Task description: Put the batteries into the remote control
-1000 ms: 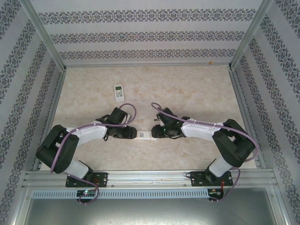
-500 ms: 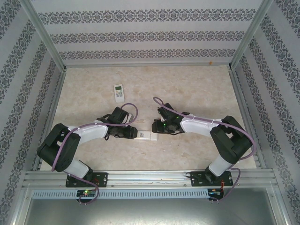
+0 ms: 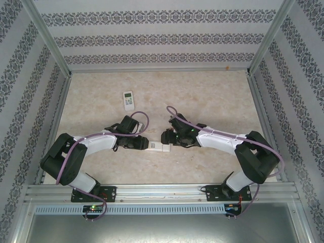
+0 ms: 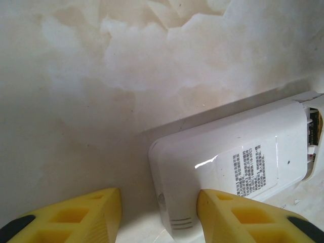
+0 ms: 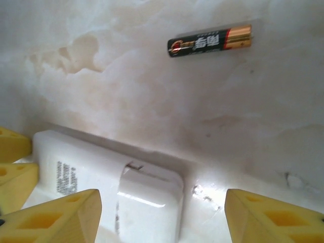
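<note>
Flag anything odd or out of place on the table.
One battery lies loose on the table, apart from the white remote, which lies back-up. Its battery cover looks slightly askew, with a gap at one corner. Nothing looks spilled.

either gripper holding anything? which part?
Nothing gripped. Right gripper open astride the remote's cover end; left gripper has one finger against its other end, the other apart.

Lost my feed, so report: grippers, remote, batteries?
Left gripper open astride one end of the remote. Right gripper open over its other end. One battery loose on table, not loaded. Nothing between battery and remote.
</note>
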{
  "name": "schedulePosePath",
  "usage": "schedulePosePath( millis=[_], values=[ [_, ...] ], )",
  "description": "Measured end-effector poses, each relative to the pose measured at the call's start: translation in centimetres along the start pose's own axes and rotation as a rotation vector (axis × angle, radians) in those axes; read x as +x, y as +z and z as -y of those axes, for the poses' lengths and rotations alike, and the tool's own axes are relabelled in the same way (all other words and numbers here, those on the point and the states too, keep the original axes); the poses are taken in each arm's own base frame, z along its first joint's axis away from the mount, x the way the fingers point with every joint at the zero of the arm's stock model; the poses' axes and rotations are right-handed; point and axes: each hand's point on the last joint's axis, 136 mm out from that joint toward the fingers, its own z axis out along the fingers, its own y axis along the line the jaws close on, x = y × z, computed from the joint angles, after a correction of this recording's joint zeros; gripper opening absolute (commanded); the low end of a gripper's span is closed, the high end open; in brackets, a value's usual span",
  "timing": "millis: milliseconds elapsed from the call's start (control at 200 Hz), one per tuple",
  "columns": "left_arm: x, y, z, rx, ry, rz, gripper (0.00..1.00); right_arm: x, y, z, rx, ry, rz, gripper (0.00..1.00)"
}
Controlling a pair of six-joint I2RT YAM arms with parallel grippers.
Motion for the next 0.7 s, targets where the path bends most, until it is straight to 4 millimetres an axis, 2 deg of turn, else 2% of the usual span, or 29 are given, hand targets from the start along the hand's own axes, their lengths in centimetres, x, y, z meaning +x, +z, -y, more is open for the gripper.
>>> schedulePosePath(
  millis=[160,285,365,699],
  values=[
    [0.0,0.0,0.0,0.000,0.000,0.000,0.46,0.9,0.6,0.5,0.051,0.033,-0.007,0.67],
    [0.0,0.0,0.0,0.002,0.001,0.001,0.46,1.4,1.8,1.5,0.091,0.061,-0.030,0.60],
    [0.0,0.0,0.0,0.003,0.001,0.002,0.46,1.1,1.9,0.9,0.083,0.069,-0.027,0.57],
    [-0.1,0.1,0.1,0.005,0.001,0.002,0.46,1.2,2.6,0.6,0.091,0.080,-0.037,0.56]
  ],
)
